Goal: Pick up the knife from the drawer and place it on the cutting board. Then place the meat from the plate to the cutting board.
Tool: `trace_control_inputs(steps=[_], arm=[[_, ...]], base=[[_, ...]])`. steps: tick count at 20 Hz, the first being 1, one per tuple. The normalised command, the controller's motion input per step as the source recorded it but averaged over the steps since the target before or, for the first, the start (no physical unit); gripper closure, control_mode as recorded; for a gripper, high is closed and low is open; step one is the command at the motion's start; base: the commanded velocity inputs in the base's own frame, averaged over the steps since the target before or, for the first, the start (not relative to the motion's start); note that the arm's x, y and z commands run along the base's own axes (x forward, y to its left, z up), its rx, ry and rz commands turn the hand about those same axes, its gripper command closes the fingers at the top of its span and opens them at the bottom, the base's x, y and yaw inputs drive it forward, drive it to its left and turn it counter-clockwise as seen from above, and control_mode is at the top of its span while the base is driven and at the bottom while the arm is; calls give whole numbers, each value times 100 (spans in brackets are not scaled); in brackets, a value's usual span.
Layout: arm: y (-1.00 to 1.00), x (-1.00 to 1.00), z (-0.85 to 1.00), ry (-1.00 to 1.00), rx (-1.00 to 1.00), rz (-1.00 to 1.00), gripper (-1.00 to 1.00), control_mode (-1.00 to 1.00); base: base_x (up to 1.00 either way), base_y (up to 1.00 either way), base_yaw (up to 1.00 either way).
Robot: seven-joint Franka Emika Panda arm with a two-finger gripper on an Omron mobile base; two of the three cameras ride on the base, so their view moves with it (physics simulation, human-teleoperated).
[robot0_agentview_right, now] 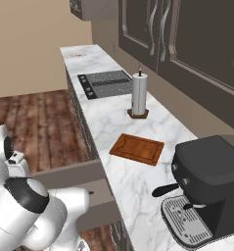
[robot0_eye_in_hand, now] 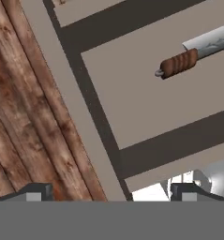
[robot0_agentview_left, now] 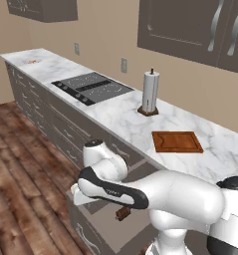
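Now fingers (robot0_eye_in_hand: 111, 192) wide apart above the open drawer (robot0_eye_in_hand: 146, 89), knife (robot0_eye_in_hand: 197, 54) inside.

Glossy white arm (robot0_agentview_left: 185, 199), dark joints

Even, diffuse rendered light fills all three views, with no visible source and no glare. The white marble-patterned counter (robot0_agentview_left: 115, 119) reads bright; the dark grey upper cabinets (robot0_agentview_right: 187, 44) stay dim. Shadows are faint, darkest inside the taupe-grey open drawer (robot0_eye_in_hand: 146, 98). Textures look slightly soft and pixelated.
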Motion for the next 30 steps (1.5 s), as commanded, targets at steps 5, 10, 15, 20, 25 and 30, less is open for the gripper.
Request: trace_control_inputs(steps=[5, 10, 15, 20, 25, 30], arm=[[-91, 0, 1, 1, 0, -34, -100, -100], [-72, 6, 0, 0, 0, -28, -100, -100], [-27, 16, 20, 1, 0, -15, -100, -100], [-20, 20, 40, 4, 0, -9, -100, -100], [-9, 27, 20, 0, 0, -8, -100, -100], [0, 29, -1, 0, -2, -1, -100, -100]], base=[[0, 0, 0], [0, 0, 0], [0, 0, 0], [0, 0, 0], [0, 0, 0], [0, 0, 0]])
